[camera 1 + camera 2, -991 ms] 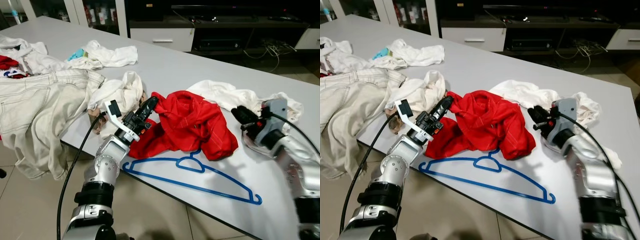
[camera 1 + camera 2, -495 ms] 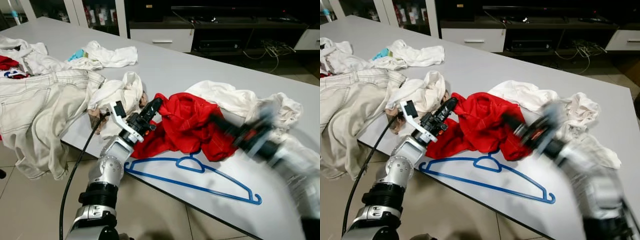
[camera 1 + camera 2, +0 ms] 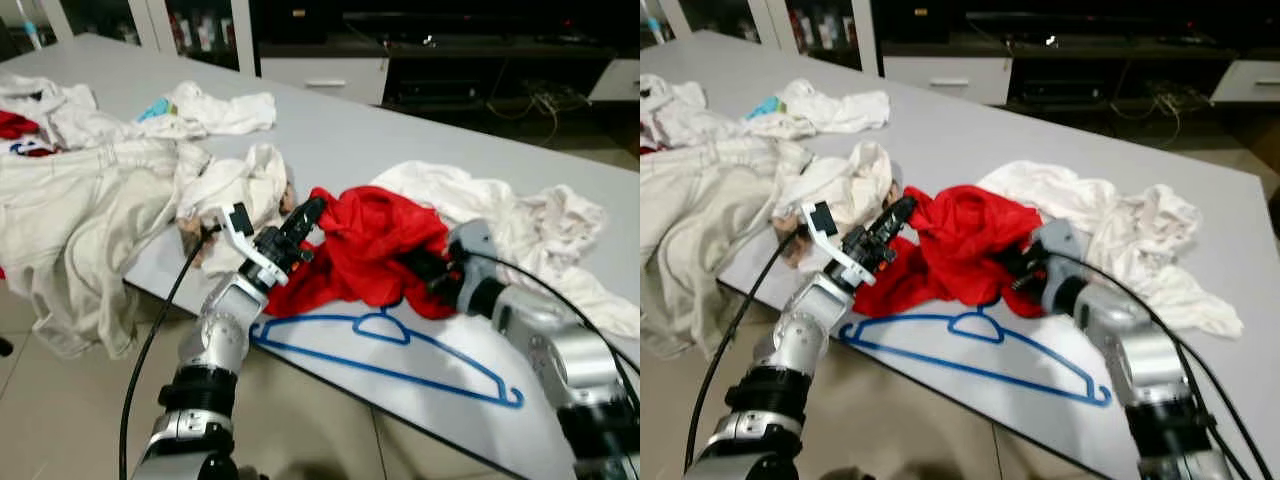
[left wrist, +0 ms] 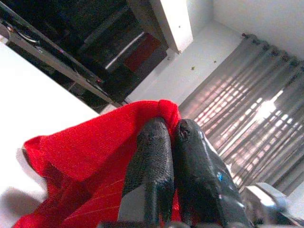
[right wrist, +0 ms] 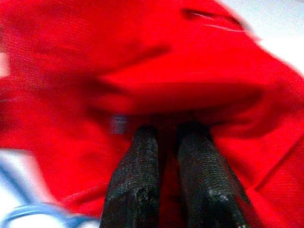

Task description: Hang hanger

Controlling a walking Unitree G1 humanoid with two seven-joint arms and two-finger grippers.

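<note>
We find a blue hanger (image 3: 385, 348) lying flat on the grey table (image 3: 400, 140), near its front edge, its hook touching or tucked just under the lower hem of a crumpled red garment (image 3: 365, 245). Neither gripper is on the hanger.

The left gripper (image 3: 312, 208) is at the red garment's left upper edge. In the left wrist view its two black fingers (image 4: 152, 161) are pressed together, with a raised fold of red cloth lying against the fingertips; we cannot tell whether any cloth is pinched between them.

The right gripper (image 3: 1012, 262) is pushed into the garment's right side, just above the hanger's hook. In the right wrist view its fingers (image 5: 137, 185) stand close, a narrow gap between them, the tips buried in red fabric; whether they grasp it we cannot tell.

Behind the red garment lies a white garment (image 3: 500, 215). A bundled cream cloth (image 3: 240, 185) sits just to the left, and pale beige trousers (image 3: 80, 210) hang over the table's left edge.
</note>
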